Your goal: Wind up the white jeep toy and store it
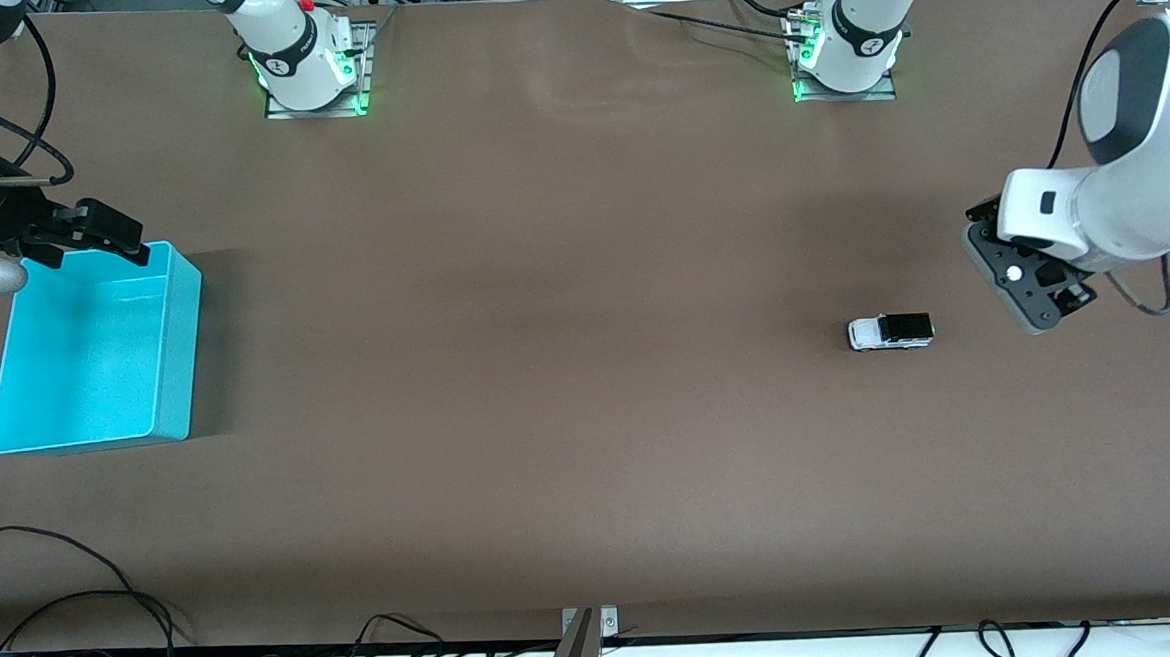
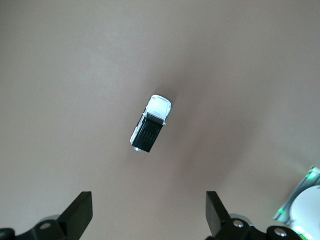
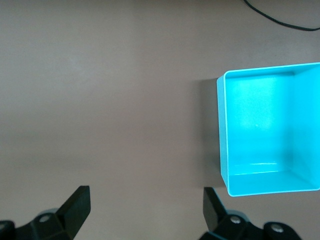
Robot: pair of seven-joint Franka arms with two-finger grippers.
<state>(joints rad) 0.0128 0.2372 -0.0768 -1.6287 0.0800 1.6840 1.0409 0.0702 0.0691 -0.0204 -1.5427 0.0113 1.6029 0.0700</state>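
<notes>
Brown table [image 1: 562, 270], one white jeep toy [image 1: 891, 331], one cyan bin [image 1: 178, 390], left gripper [image 2: 149, 215] and right gripper [image 3: 145, 212] wide

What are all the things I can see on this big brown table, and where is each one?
Small white toy jeep with a black roof: one, white and black, on the table toward the left arm's end, resting on its wheels.
Cyan plastic bin: one, bright cyan, toward the right arm's end of the table, nothing inside it.
Brown table: one, brown, under everything.
Black cables: several, black, along the table edge nearest the front camera.
Left end effector: one, black fingers open, up in the air over bare table beside the jeep, holding nothing.
Right end effector: one, black fingers open, over the cyan bin's rim, holding nothing.
</notes>
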